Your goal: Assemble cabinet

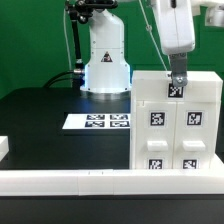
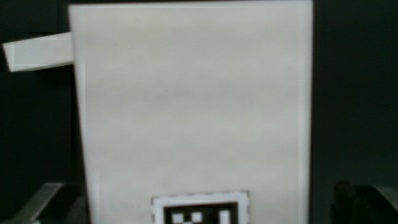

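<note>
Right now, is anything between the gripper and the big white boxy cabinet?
Nothing visible. The gripper sits right at the top of the large white boxy cabinet, with no object between them; whether they touch is unclear.

No words, brand names or numbers can be read anywhere. The only signs are a triangular warning sign on the robot's base and black-and-white square tags: several on the front blocks of the cabinet (image 1: 175, 118), one near its top just below the hand (image 1: 177, 88), and two rows on the marker board (image 1: 96, 121) lying on the tabletop (image 1: 40, 120). Their patterns are too small to decipher.
</note>
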`<action>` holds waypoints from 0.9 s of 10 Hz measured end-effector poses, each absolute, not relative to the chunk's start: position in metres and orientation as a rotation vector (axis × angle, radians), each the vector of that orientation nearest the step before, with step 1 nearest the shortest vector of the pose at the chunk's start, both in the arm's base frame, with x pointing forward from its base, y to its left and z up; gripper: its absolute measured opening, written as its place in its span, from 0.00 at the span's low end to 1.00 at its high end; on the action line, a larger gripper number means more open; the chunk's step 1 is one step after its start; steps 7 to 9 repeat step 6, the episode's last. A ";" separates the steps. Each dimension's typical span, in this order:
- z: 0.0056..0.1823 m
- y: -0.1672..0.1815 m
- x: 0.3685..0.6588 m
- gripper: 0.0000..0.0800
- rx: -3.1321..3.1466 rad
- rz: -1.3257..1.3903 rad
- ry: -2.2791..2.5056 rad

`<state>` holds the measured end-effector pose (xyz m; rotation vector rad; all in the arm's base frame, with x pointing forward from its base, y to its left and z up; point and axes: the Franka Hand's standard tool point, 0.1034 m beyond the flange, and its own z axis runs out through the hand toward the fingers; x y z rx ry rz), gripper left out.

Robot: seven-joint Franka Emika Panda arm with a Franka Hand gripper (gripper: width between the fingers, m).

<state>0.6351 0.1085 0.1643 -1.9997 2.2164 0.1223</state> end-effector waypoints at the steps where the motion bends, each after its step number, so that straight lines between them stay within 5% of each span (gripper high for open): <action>1: 0.179 0.111 0.635 0.81 -2.000 0.122 2.195; 3: 0.208 0.114 0.642 0.81 -1.982 0.105 2.148; 9: 0.208 0.115 0.644 0.81 -1.991 0.102 2.137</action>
